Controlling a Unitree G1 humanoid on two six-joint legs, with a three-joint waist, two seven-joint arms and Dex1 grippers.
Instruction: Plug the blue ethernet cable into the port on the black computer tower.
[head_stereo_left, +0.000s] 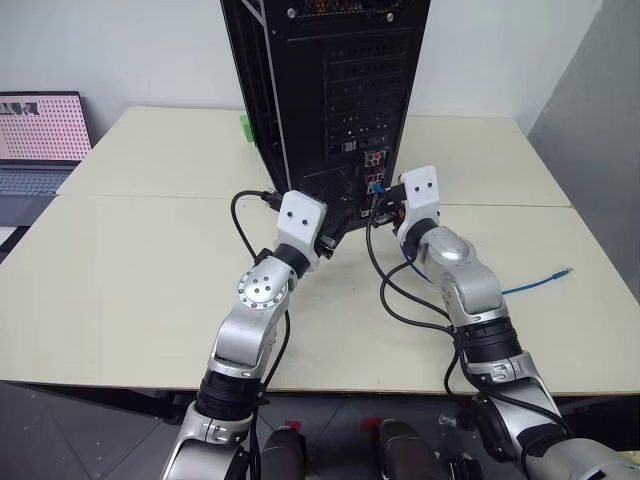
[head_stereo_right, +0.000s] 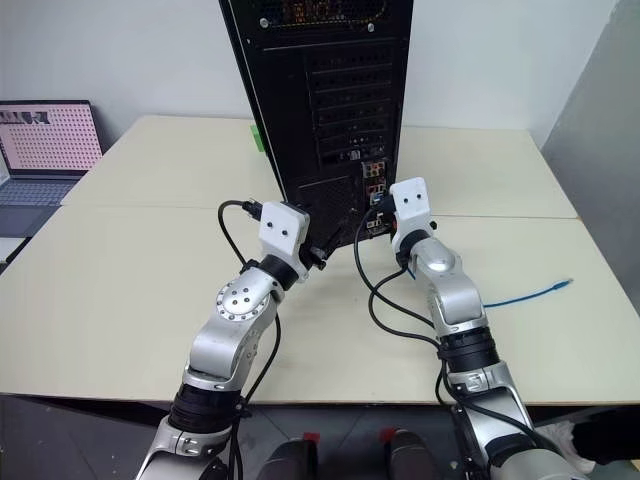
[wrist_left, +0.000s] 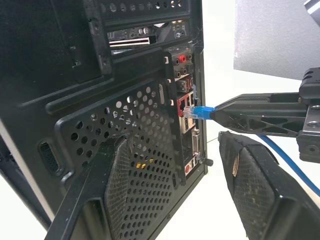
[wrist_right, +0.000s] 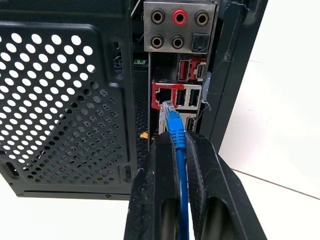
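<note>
Right gripper (wrist_right: 175, 150), level, pinches the blue ethernet cable (wrist_right: 175, 127) at the port (wrist_right: 163, 96); left gripper (wrist_left: 170, 190) spread.

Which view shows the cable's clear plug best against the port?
The right wrist view: the plug sits just below the red-framed port, not yet inserted. The left wrist view shows it side-on; in the eye views it shows only small.

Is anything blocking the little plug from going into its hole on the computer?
Nothing visible blocks it. The right gripper is shut on the blue ethernet cable, and its clear plug sits right at the port on the black computer tower. The open left gripper rests at the tower's grille, beside that path.
</note>
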